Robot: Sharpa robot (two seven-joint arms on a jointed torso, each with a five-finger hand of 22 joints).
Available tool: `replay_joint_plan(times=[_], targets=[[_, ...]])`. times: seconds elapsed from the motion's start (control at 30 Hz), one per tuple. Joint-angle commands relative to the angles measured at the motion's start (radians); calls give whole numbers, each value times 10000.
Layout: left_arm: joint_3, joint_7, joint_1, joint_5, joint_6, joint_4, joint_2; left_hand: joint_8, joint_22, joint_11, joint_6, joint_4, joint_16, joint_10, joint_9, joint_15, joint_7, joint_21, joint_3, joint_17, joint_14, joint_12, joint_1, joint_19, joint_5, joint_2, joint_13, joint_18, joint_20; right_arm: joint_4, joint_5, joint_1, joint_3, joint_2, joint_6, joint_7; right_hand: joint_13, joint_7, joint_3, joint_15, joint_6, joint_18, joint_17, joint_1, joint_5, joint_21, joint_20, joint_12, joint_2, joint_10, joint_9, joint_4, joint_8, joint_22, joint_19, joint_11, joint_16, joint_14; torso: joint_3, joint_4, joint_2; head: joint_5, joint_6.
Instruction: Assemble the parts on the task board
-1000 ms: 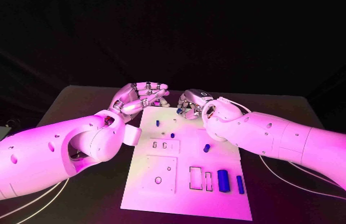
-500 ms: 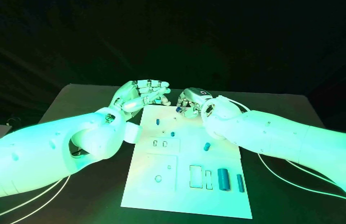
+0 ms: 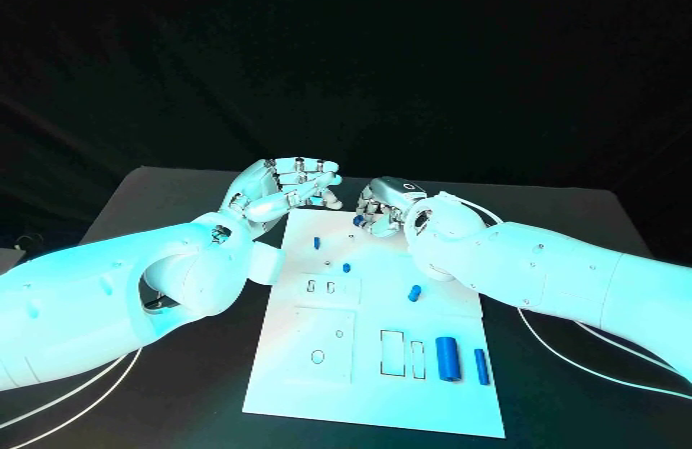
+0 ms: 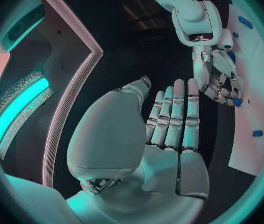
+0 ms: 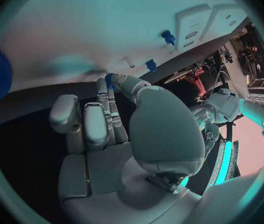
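Here, the flat white rectangular task board (image 3: 378, 369) lies in the middle of the black table (image 3: 173, 194), its long side running away from the robot. Small blue cylindrical parts rest on it: a thick one (image 3: 447, 358) and a thinner one (image 3: 482, 366) at the near right, beside two upright slots, a short one (image 3: 414, 292) at mid-board, and further small pieces (image 3: 348, 266) toward the far end. At that far edge the right hand (image 3: 382, 207) pinches a small blue piece (image 4: 237, 102) between thumb and fingertips, just above the board. The left hand (image 3: 284, 191) hovers beside the board's far left corner, near the right hand but apart from it, its fingers straight, close together, and holding nothing.
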Motion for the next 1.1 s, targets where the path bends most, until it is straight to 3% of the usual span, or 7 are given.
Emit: replay_joint_plan(times=[0.03, 0.13, 0.23, 0.37, 0.5, 0.87, 1.1], targets=[[9, 43, 22, 24, 168, 9, 7, -6, 9, 77, -75, -4, 24, -26, 8, -20, 154, 30, 54, 9, -59, -55, -26, -76, 16, 15, -1, 81, -21, 13, 32, -21, -13, -23, 121, 22, -10, 16, 18, 34, -76, -84, -117, -72, -41, -84, 53, -46, -59, -100, 17, 21, 14, -53, -12, 30, -62, 65, -3, -2, 1, 7, 10], [9, 44, 23, 24, 167, 15, 3, -6, 9, 77, -75, -4, 24, -26, 8, -20, 154, 30, 54, 9, -59, -55, -26, -76, 16, 15, -1, 81, -21, -18, 138, -22, -14, -13, 17, 48, -65, 186, 47, 157, -456, -10, -708, -183, -45, -375, 138, -244, -236, -492, -3, 87, -179, -449, -295, 180, -427, -138, -5, -4, 4, 13, 38], [9, 44, 24, 24, 163, 10, 5, -6, 9, 77, -75, -4, 24, -26, 8, -20, 154, 30, 54, 9, -59, -55, -26, -76, 16, 15, -1, 81, -21, -48, 211, -22, -15, 0, -94, 96, -428, 464, -393, 448, -1691, 305, -2157, -304, -734, -1644, 425, -269, -642, -2048, -260, 207, -958, -2107, -1431, 530, -1398, -652, -2, -3, 2, 20, 55], [9, 45, 25, 24, 155, -3, -5, -6, 9, 77, -75, -4, 24, -26, 8, -20, 154, 30, 54, 9, -59, -55, -26, -76, 16, 15, -1, 81, -21, -51, 255, -22, -15, -18, -200, 150, -740, 405, -3166, 499, -2436, 530, -3265, 794, -752, -2959, 498, 294, -60, -3124, -355, 697, -1493, -3380, -1991, 580, -2156, -1032, 2, 1, -1, 10, 69], [9, 45, 26, 24, 150, -9, -21, -6, 9, 77, -75, -4, 24, -26, 8, -20, 154, 30, 54, 9, -59, -55, -26, -76, 16, 15, -1, 81, -21, 49, 271, -22, -16, -146, -318, 186, -774, 341, -3994, 500, -2507, 545, -3443, 1381, -731, -3208, 506, 647, 58, -3368, -360, 1180, -1588, -3521, -1966, 582, -2225, -1073, 3, -7, 8, 9, 82], [8, 46, 26, 45, 157, -50, -120, -6, 9, 77, -75, -4, 24, -26, 8, -20, 154, 30, 54, 9, -59, -55, -26, -76, 16, 15, -1, 81, -21, 1694, 701, 97, 139, -1865, -1064, 266, -682, 427, -3622, 357, -1447, 262, -1938, 1878, -245, -2058, 376, 1649, 93, -2128, -254, 1745, -1245, -1870, -797, 420, -1079, -339, 17, -172, -67, 7, 120], [7, 44, 26, 58, 171, -89, -172, -6, 9, 77, -75, -4, 24, -26, 8, -20, 154, 30, 54, 9, -59, -55, -26, -76, 16, 15, -1, 81, -21, 2679, 1769, 341, 309, -3230, -634, -207, 493, 138, -3158, -52, -1403, 75, -1012, 1894, -274, -1235, 23, 3364, -489, 360, -327, 2057, -1321, -736, -166, -92, -396, -68, 52, -322, -151, -18, 134]])
